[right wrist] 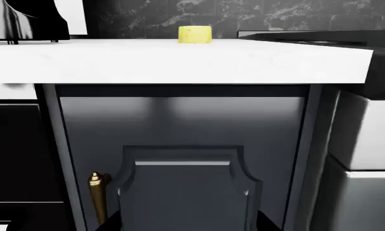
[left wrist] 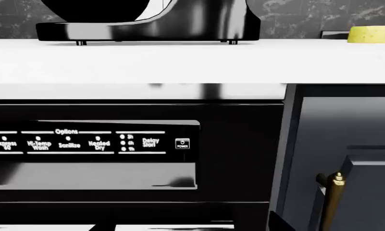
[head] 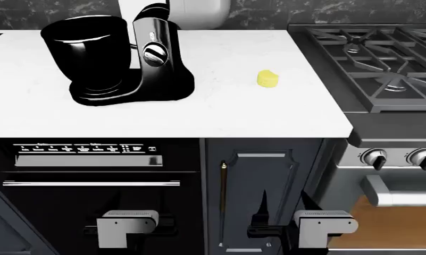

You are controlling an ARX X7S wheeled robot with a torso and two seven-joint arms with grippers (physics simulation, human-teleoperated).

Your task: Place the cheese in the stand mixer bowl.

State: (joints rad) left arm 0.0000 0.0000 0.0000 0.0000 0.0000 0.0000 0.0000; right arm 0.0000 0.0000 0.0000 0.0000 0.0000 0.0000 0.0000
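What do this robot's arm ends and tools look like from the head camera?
Each arm ends in a boxy light-grey block, the left and the right, with a ribbed vent strip on top. The tools are black: the right tool shows thin dark fingers; the left's are hard to make out.

A: Where is the head view taken from?
B: From above, facing forward and down over the worktop and its front edge.
A: And the wrist views?
B: Both sit just above worktop height, in front of that edge, facing the cabinet fronts closely. All three views share the cheese.
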